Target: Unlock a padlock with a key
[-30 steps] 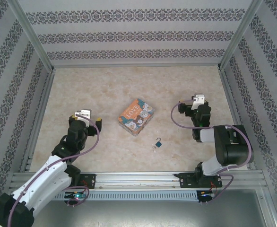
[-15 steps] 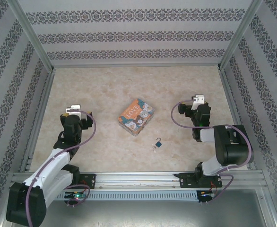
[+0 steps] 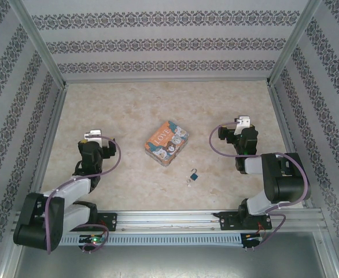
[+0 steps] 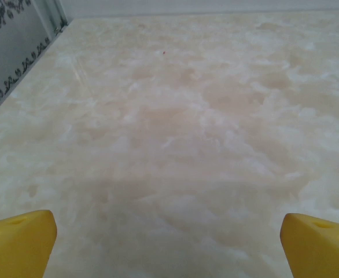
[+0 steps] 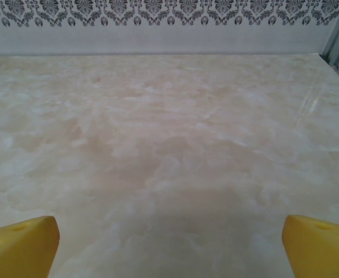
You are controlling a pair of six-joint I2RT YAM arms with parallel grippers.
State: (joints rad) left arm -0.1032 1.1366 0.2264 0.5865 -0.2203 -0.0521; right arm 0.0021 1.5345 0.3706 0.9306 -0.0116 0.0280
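Grey patterned walls are enclosing a pale marbled bench (image 3: pixel 129 110). The left tool (image 4: pixel 169 246) is hovering low over bare bench on the left side, its yellow fingertips (image 4: pixel 19 243) spread wide and pinching nothing. The right tool (image 5: pixel 169 246) is hovering likewise on the right, spread and empty. Both are sitting well apart from the middle, probably so that either arm has a free approach to the work.

The padlock (image 3: pixel 195 174) is lying on the bench toward the front edge, between the two arms and somewhat nearer the right one. It is in front of the illustrated box (image 3: pixel 166 143) and apart from it. Its long axis seems to be running near-to-far, shackle pointing toward the back wall, though it is too small to be sure. The key (image 3: pixel 189 180) is lying just beside its near-left corner; whether they are touching, I cannot tell.
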